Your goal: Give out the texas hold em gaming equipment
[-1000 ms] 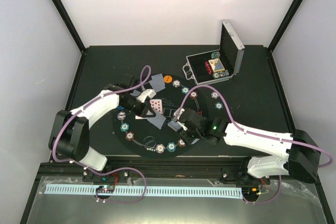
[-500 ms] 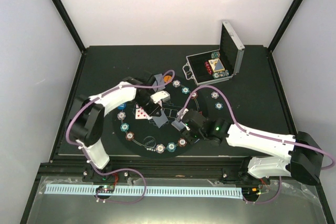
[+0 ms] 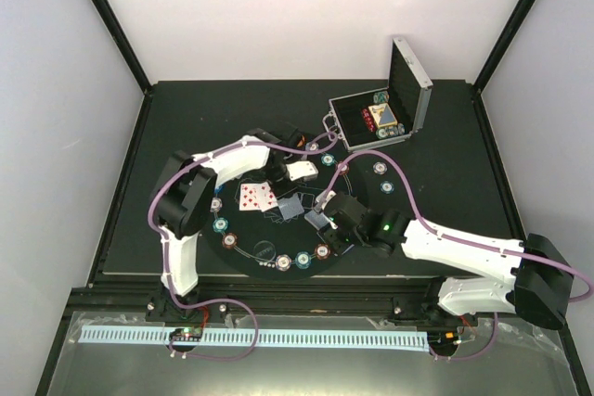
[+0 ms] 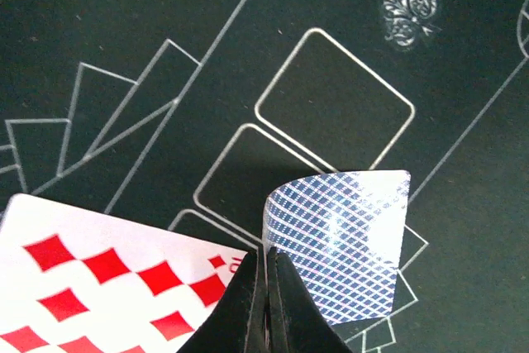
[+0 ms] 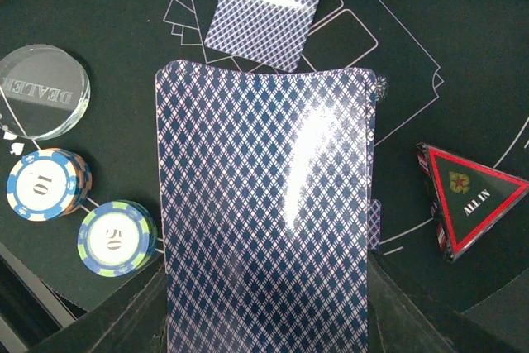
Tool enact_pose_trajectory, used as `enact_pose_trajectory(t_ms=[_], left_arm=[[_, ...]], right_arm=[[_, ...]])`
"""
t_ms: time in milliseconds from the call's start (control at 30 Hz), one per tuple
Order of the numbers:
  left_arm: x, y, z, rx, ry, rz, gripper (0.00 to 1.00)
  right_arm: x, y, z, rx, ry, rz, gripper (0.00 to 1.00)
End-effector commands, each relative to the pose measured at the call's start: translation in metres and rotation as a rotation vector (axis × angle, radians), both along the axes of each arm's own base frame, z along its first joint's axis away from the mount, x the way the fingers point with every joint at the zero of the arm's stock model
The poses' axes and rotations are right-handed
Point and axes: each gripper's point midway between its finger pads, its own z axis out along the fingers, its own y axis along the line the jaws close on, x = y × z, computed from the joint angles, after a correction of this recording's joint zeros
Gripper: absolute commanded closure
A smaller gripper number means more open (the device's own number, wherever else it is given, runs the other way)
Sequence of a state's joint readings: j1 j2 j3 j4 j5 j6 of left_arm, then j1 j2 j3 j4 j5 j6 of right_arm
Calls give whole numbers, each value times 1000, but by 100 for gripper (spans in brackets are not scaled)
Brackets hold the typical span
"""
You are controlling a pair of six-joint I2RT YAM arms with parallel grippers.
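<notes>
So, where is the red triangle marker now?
Right wrist view, right side: the red triangle marker lies on the black mat, beside the card deck.

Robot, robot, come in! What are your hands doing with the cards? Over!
Left gripper shut, pinching one face-down card by its edge. Right gripper clamped on the deck. Diamond card face up beside it; triangle marker close by the deck.

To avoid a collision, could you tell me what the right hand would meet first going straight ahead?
Probably the single card the left hand pinches, just beyond its deck; depth is unclear.
</notes>
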State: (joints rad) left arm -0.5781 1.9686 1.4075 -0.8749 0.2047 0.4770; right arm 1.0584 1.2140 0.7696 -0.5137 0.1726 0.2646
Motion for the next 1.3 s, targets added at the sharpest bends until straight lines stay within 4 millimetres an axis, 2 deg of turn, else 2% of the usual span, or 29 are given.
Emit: enact_pose_trajectory(t_ms=[0,200,467,633,867,1133,1267], left_arm=[[19,-2,3,50,-71,-60,98],[25,-1,-6,86,-69,-66,98],[18,-12,7,7,-60,-74,98],[20,-7,1,40,-61,-72,98],[26,-9,6,31,-89,-45,97],[37,-9,17,14,-138,46,60],[45,-8,30,-26,-177,103,50]], right_arm=[[3,4,5,34,-11,-5,45],[3,4,4,35,-2,-1,45],[3,4,4,37,-3,0,45],[3,5,5,41,-4,-1,45],[3,4,6,39,-5,-3,45],[5,0,10,42,-19,-24,45],[6,-3,12,48,-17,-44,45]])
